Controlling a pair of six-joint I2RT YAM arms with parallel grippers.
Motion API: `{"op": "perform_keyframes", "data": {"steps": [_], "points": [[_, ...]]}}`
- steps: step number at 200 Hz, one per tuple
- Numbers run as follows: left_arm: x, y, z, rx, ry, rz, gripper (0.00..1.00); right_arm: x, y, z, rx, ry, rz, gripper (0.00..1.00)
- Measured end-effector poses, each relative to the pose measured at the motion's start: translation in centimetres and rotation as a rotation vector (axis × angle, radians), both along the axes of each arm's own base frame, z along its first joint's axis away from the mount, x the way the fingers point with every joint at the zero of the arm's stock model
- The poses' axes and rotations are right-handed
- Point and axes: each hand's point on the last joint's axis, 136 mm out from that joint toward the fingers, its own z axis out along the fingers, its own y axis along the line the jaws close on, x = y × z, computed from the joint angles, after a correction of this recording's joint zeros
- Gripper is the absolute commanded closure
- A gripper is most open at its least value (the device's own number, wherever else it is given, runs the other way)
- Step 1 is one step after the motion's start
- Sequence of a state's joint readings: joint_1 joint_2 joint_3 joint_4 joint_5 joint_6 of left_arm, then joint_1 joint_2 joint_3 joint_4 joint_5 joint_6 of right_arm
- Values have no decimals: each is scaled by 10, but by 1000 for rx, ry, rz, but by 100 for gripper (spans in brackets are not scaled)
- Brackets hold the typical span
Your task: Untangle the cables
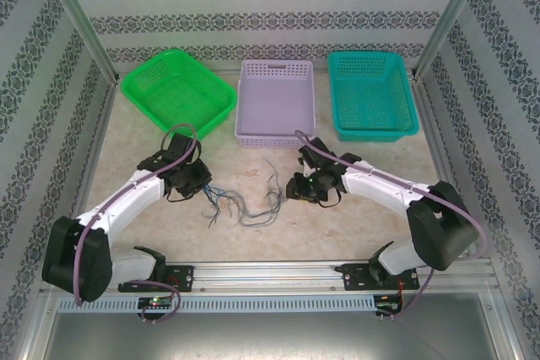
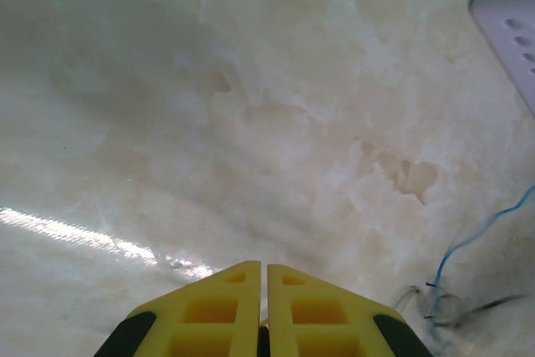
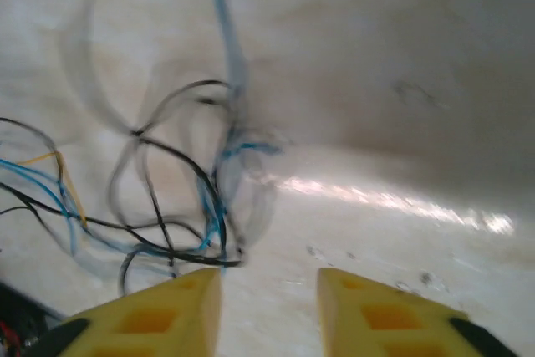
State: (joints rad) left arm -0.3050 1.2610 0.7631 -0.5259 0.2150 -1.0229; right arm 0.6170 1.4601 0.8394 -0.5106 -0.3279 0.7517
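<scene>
The cables (image 1: 246,201) lie as a loose tangle of thin dark, blue and tan wires on the table between my two grippers. My left gripper (image 1: 205,188) sits at the tangle's left end, its yellow fingers (image 2: 226,307) pressed together; whether a wire is pinched between them I cannot tell. A blue wire (image 2: 481,232) curves away to its right. My right gripper (image 1: 292,190) is at the tangle's right end. In the right wrist view it (image 3: 269,283) stands open with bare table in the gap, and the blurred cable loops (image 3: 180,190) lie just ahead of its left finger.
Three baskets stand along the back: green (image 1: 177,90), purple (image 1: 277,103) and teal (image 1: 371,94). The purple basket's corner (image 2: 512,14) shows at the upper right of the left wrist view. The cage walls close in both sides.
</scene>
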Motion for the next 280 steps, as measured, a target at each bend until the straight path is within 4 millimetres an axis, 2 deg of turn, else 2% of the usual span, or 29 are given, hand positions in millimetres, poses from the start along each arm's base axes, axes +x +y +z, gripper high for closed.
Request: {"op": "perform_keyframes", "data": {"steps": [25, 46, 65, 87, 108, 145, 167, 180, 196, 213, 227, 260, 280], "points": [[0, -5, -9, -27, 22, -6, 100, 0, -13, -1, -64, -13, -36, 55], [2, -8, -8, -35, 13, -20, 100, 3, -21, 13, -101, -83, -41, 53], [4, -8, -5, -26, 0, -45, 100, 6, -14, 29, -104, -157, -14, 48], [7, -9, -1, -19, -20, -70, 100, 9, 8, 39, -85, -224, 41, 39], [8, -10, 0, -16, -26, -83, 100, 15, 37, 36, -71, -263, 104, 36], [7, -11, -5, -15, -11, -93, 100, 35, 98, 26, -58, -314, 213, 36], [7, -11, -6, -15, -8, -97, 100, 48, 115, 13, -88, -317, 212, 38], [7, -12, -5, -15, -11, -100, 100, 56, 112, 2, -116, -304, 190, 39], [8, -12, -4, -14, -14, -103, 100, 65, 100, -10, -152, -277, 143, 42], [8, -12, -4, -13, -15, -105, 100, 74, 90, -15, -168, -261, 92, 43], [8, -12, -4, -13, -15, -105, 100, 79, 83, -17, -178, -252, 63, 40], [8, -12, -4, -17, -14, -107, 100, 76, 74, -19, -205, -216, -6, 32], [9, -13, -2, -21, -18, -108, 100, 67, 60, -12, -225, -194, -65, 28]]}}
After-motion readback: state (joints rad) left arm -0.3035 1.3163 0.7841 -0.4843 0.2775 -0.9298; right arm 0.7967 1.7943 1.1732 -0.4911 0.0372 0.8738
